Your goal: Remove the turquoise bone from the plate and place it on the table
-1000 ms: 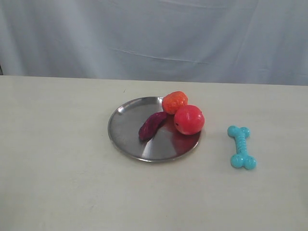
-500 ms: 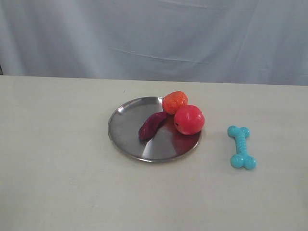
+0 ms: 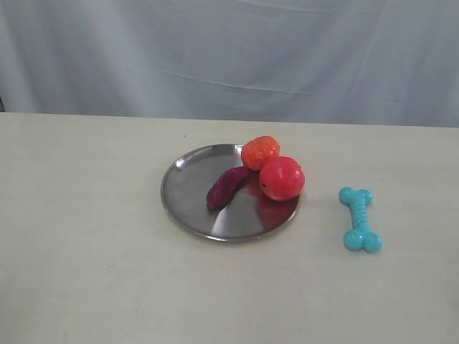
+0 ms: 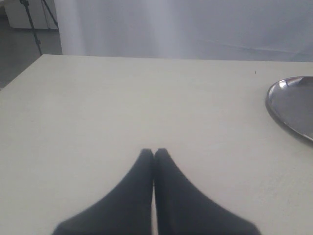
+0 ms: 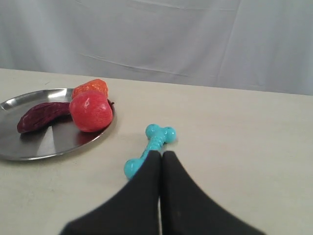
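Observation:
The turquoise bone (image 3: 359, 219) lies flat on the beige table (image 3: 86, 272), to the right of the silver plate (image 3: 188, 195) and apart from its rim. The right wrist view shows the bone (image 5: 155, 142) just beyond my right gripper (image 5: 161, 154), whose black fingers are pressed together, empty; one knobbed end is partly hidden behind them. My left gripper (image 4: 154, 152) is shut too, over bare table, with only the plate's edge (image 4: 288, 105) at the side of its view. Neither gripper appears in the exterior view.
On the plate rest a dark purple oblong toy (image 3: 225, 188), a red apple toy (image 3: 282, 178) and an orange-red strawberry-like toy (image 3: 259, 151). A pale cloth backdrop (image 3: 229, 57) hangs behind the table's far edge. A tripod leg (image 4: 30, 22) stands off the table corner.

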Robot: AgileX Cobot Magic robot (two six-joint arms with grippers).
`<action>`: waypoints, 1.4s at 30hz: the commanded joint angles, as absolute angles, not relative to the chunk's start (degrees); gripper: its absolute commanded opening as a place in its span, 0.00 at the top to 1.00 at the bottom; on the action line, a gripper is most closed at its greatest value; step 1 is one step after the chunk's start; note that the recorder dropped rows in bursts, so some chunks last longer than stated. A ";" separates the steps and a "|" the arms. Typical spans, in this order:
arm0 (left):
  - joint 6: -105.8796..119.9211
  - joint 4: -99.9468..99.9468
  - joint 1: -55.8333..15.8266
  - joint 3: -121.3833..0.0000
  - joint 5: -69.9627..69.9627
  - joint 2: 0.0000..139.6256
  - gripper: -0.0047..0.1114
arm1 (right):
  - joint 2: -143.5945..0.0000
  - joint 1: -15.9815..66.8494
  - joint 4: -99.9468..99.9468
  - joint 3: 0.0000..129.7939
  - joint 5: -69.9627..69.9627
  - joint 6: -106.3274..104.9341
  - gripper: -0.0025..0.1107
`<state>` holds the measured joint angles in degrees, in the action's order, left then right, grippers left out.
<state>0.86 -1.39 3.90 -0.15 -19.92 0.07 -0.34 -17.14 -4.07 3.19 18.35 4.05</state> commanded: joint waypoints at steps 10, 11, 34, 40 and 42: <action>0.62 -1.47 3.46 0.00 -19.62 0.00 0.96 | 0.00 -17.53 -2.98 0.00 19.78 5.92 0.98; 0.62 -1.47 3.46 0.00 -19.62 0.00 0.96 | 0.00 -17.53 -2.98 0.00 19.78 5.92 0.98; 0.62 -1.47 3.46 0.00 -19.62 0.00 0.96 | 0.00 -17.53 -2.98 0.00 19.64 4.49 0.98; 0.62 -1.47 3.46 0.00 -19.62 0.00 0.96 | 0.00 -17.53 -2.98 0.00 19.64 4.49 0.98; 0.62 -1.47 3.46 0.00 -19.62 0.00 0.96 | 0.00 -17.53 -2.98 0.00 19.64 4.49 0.98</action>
<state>0.86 -1.39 3.90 -0.15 -19.92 0.07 -0.34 -17.14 -3.05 0.16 20.24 4.66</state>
